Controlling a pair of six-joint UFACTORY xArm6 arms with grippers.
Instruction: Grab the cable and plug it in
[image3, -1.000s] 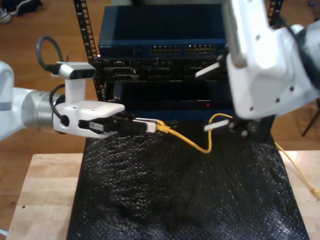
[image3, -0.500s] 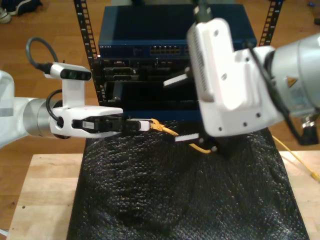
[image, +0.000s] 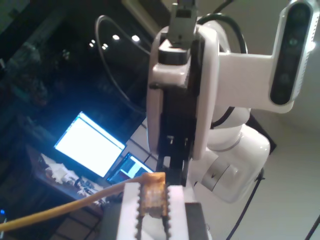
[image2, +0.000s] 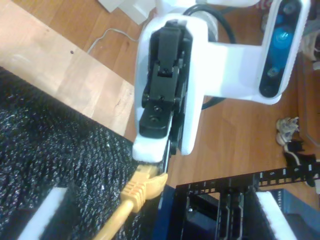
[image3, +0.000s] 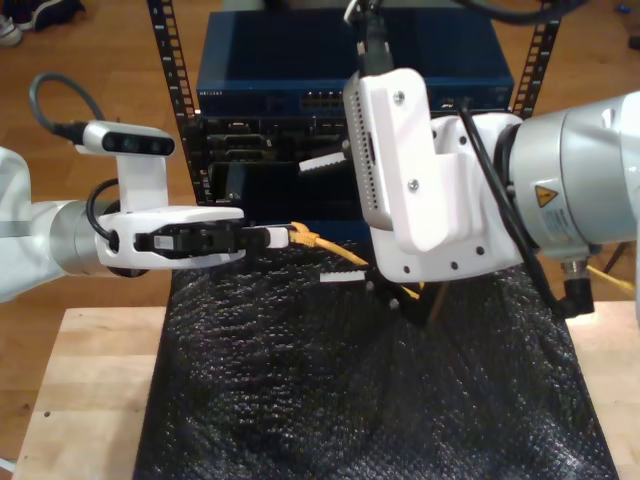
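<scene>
Wooden worktop (image3: 90, 380) lies below both pincers, w/ a black bubble-textured mat (image3: 350, 390) over its middle. Behind the pincers stands an equipment rack (image3: 250, 150); a blue switch (image3: 280, 75) w/ a row of ports sits at its top, above pincer level.

Two white arms meet over the mat's far edge. My second arm is the big one in the foreground, and its body hides much of the rack.

My first pincer (image3: 280, 237) lies roughly level, tips toward my second pincer, and is pressed together on the cable (image3: 308, 240), pinching it at the plug end. In the first wrist view the plug (image: 152, 196) sits between the two white toothed pads (image: 129, 210), and the yellow line trails off to one side.

My second pincer (image3: 332, 218) faces the first, close in front of its tips, and is spread wide. One toothed finger (image3: 322, 160) is above the plug's level and the other is below it; neither touches the cable. Second wrist view: the yellow boot sticks out of the first pincer's tip, between the spread pads.

From the first pincer the cable runs away under my second arm, w/ a short yellow stretch showing beneath that arm's body. Plug detail is too blurred to read.
</scene>
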